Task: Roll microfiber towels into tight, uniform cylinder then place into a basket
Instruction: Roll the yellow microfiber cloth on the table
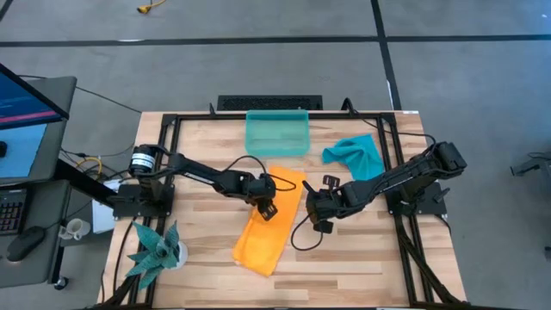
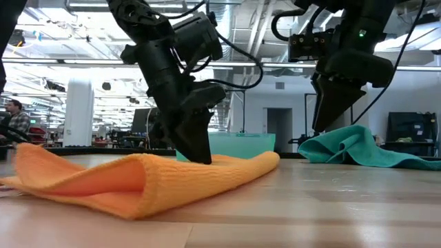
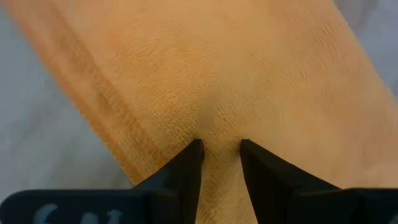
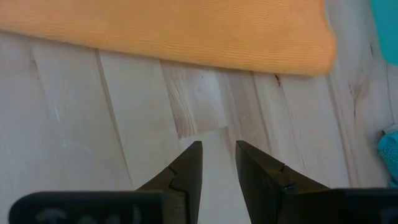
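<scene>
Nearest the front edge of the pale wooden table (image 1: 344,258), a spiky teal plant (image 1: 155,250) is parked at the left corner. The bright orange microfiber towel (image 1: 269,226) is laid out as a long folded strip running from the table's front-middle toward the back, with one end bulging up in a loose fold in the low view.

The left gripper (image 3: 219,148) is pressed down onto the towel around its middle, and no orange cloth is pinched between the narrowly parted fingers (image 3: 186,171), so it hasn't got hold of the fabric. The right gripper (image 4: 216,149) is hung just beside the towel's right edge, over bare wood; its jaws are only slightly apart and nothing is held in them.

Further back on the right, the teal-blue microfiber towel (image 1: 355,155) is left crumpled in a heap. At the back-middle, the translucent sea-green plastic basket (image 1: 277,132) is seen, apart from both towels, with no cloth in it.
</scene>
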